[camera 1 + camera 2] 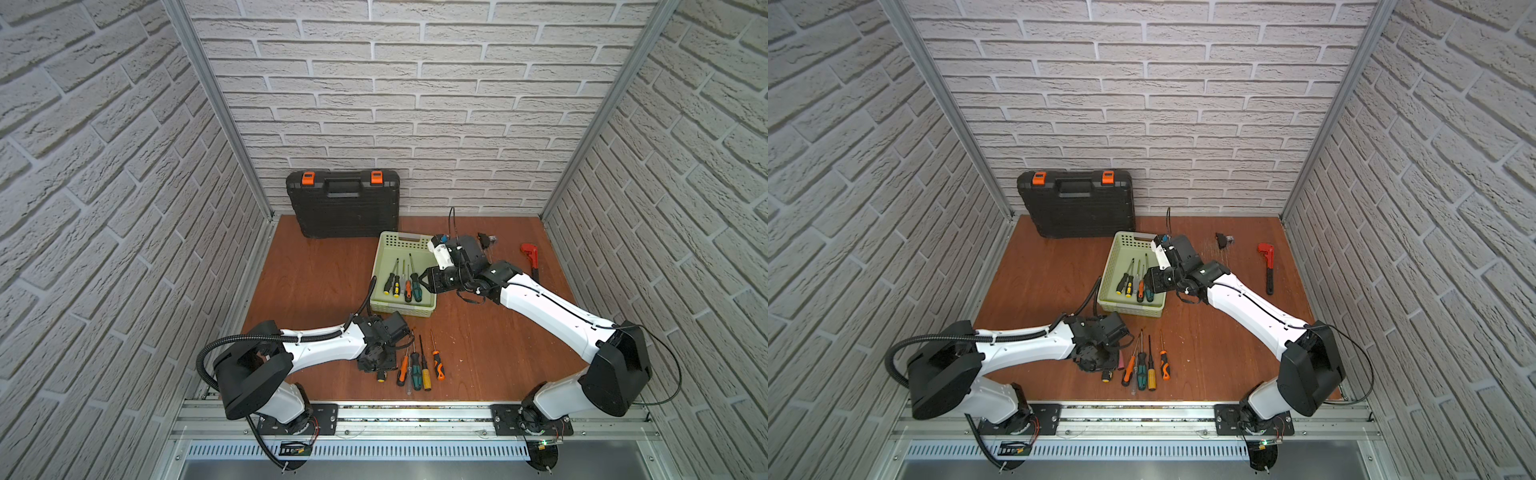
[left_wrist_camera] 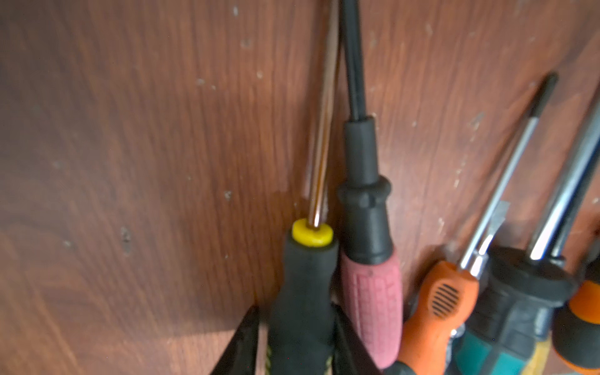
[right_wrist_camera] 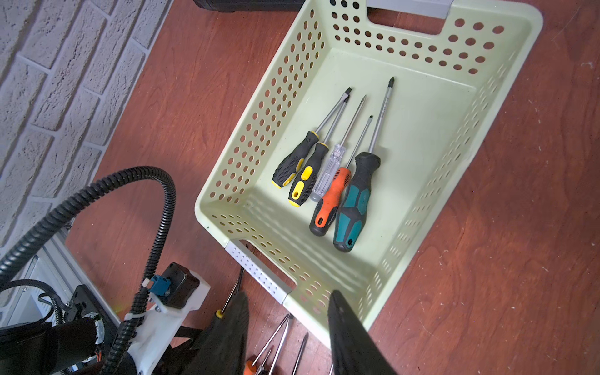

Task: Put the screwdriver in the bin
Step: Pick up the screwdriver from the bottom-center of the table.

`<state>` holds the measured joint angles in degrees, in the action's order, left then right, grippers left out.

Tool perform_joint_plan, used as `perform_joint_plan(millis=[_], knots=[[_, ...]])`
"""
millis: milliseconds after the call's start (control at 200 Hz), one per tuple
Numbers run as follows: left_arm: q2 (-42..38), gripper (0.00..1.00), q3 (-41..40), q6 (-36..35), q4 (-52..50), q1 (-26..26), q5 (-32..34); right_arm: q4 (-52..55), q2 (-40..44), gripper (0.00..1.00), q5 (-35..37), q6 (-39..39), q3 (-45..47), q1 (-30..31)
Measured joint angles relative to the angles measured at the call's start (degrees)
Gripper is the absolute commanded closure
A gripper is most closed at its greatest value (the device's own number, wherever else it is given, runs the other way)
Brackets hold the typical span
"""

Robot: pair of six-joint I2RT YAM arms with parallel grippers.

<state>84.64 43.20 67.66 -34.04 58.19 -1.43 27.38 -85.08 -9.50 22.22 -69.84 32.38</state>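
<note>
A black-handled screwdriver [image 2: 305,285] with a yellow collar lies on the wooden table at the left end of a row of loose screwdrivers [image 1: 419,368]. My left gripper [image 2: 295,308] is down on it, its fingers pressed against both sides of the handle; in both top views only the handle's butt [image 1: 380,376] [image 1: 1106,376] shows under the wrist. The pale green bin [image 1: 376,266] [image 3: 506,81] stands behind, holding several screwdrivers [image 3: 337,181]. My right gripper [image 3: 288,293] [image 1: 422,280] hangs open and empty over the bin's right side.
A black toolcase [image 1: 343,203] with orange latches leans on the back wall. A red pipe wrench [image 1: 530,255] and a small black part [image 1: 484,240] lie at the back right. A pink-handled screwdriver [image 2: 373,292] touches the gripped one. The left arm's cable hose [image 3: 130,181] arcs beside the bin.
</note>
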Motion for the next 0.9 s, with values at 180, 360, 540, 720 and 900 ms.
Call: perform_joint_plan(millis=[180,360,540,720,900], knots=[[-0.5,0.9,-0.3,0.0,0.0,0.0,0.0,-0.3,0.0,0.58,-0.7,0.0,0.0,0.0],[-5.0,0.9,-0.7,0.0,-5.4,0.0,0.4,-0.2,-0.9,0.58,-1.2,0.0,-1.4,0.0],[-15.5,0.89,0.5,0.1,-12.5,-0.7,1.2,0.1,-0.8,0.59,-1.4,0.0,-1.9,0.0],[-18.7,0.89,12.3,-5.1,-20.4,-5.7,2.1,1.4,0.2,0.59,-1.2,0.0,-0.7,0.0],[-11.4,0.88,30.6,-16.0,-21.4,-16.3,1.8,3.4,5.7,0.59,-0.5,0.5,4.0,0.0]])
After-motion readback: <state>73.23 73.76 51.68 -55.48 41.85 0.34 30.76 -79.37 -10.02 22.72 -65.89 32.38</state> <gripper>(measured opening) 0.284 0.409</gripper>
